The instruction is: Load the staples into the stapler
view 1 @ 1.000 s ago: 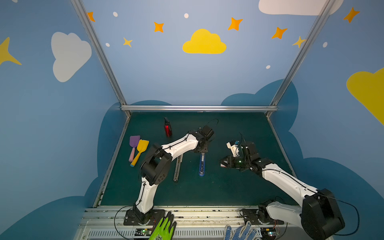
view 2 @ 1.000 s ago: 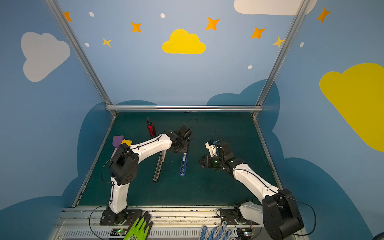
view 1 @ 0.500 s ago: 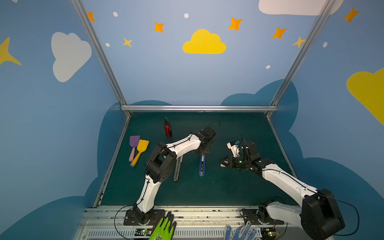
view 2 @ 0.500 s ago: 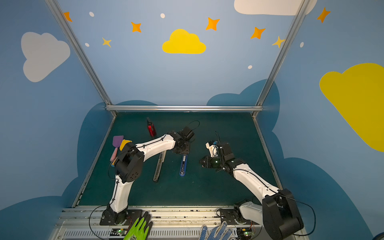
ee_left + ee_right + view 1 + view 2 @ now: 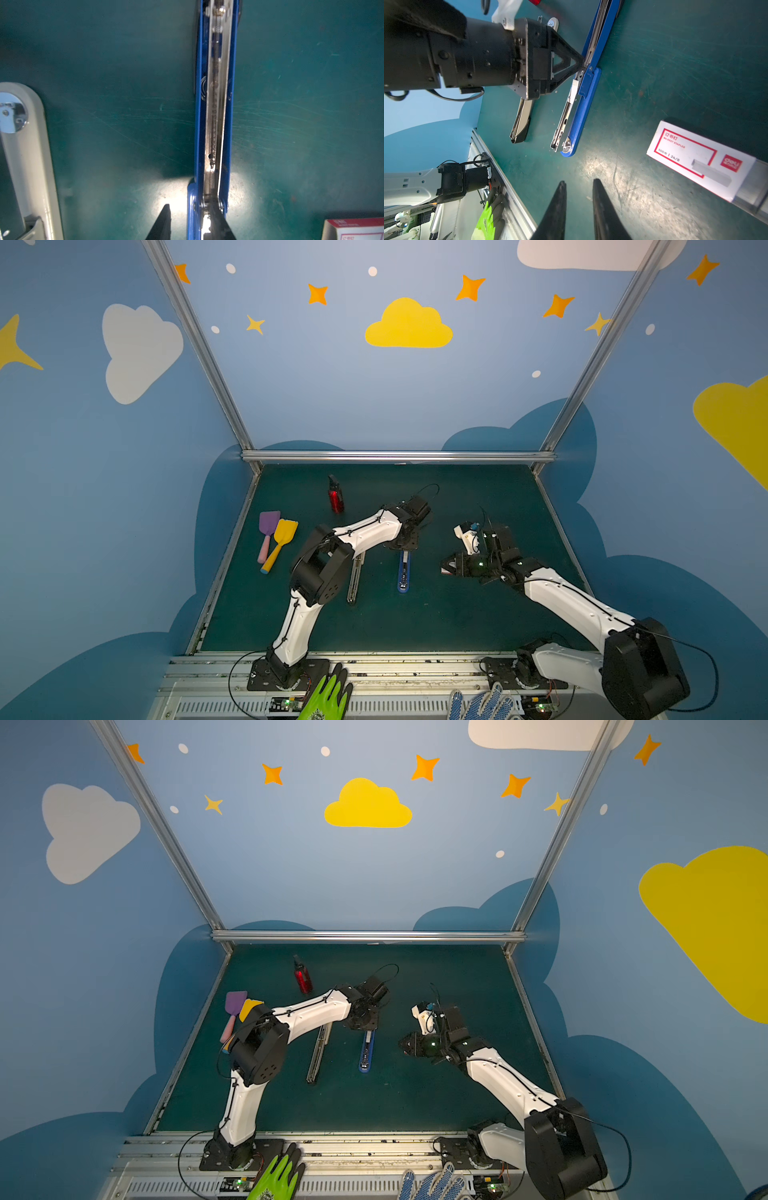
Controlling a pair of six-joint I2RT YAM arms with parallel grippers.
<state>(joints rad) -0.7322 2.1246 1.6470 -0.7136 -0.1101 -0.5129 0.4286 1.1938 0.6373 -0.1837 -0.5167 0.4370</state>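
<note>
red bottle (image 5: 336,499) upright at back of mat (image 5: 457,614); purple spatula (image 5: 268,527) and yellow spatula (image 5: 284,536) side by side, left; green glove (image 5: 328,697) on front rail (image 5: 395,668).

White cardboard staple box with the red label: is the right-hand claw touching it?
Apart. The right wrist view shows a stretch of bare green mat between the right claw and the white cardboard staple box, which lies off to its side.

Blue stapler (image 5: 581,116), white staples box (image 5: 685,153) with red print, green table (image 5: 675,62)
</note>
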